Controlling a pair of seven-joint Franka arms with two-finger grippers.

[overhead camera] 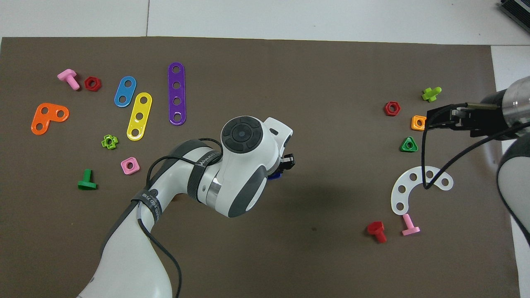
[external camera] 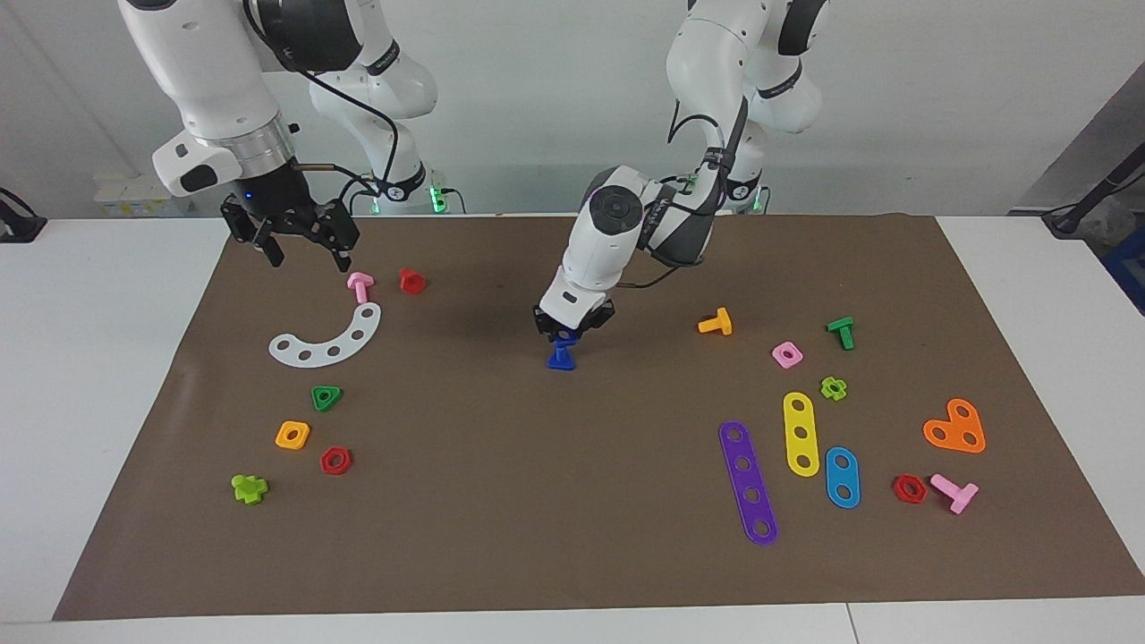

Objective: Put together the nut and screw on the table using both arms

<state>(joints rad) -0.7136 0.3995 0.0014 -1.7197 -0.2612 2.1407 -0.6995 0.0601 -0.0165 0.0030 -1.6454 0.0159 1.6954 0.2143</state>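
Facing view: left pincer (external camera: 572,326) clenched on square nut (external camera: 565,334), over stubby screw (external camera: 561,358)

White table (external camera: 107,376) w/ brown mat (external camera: 537,501) over its middle, mat strewn w/ small coloured toy parts

Screw (external camera: 561,357) mid-table (external camera: 537,501) under left gripper (external camera: 569,332); right gripper (external camera: 295,250) over the table's right-arm end

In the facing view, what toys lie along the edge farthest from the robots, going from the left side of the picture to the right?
Light green cross piece → purple strip → blue oval strip → red nut → pink bolt.
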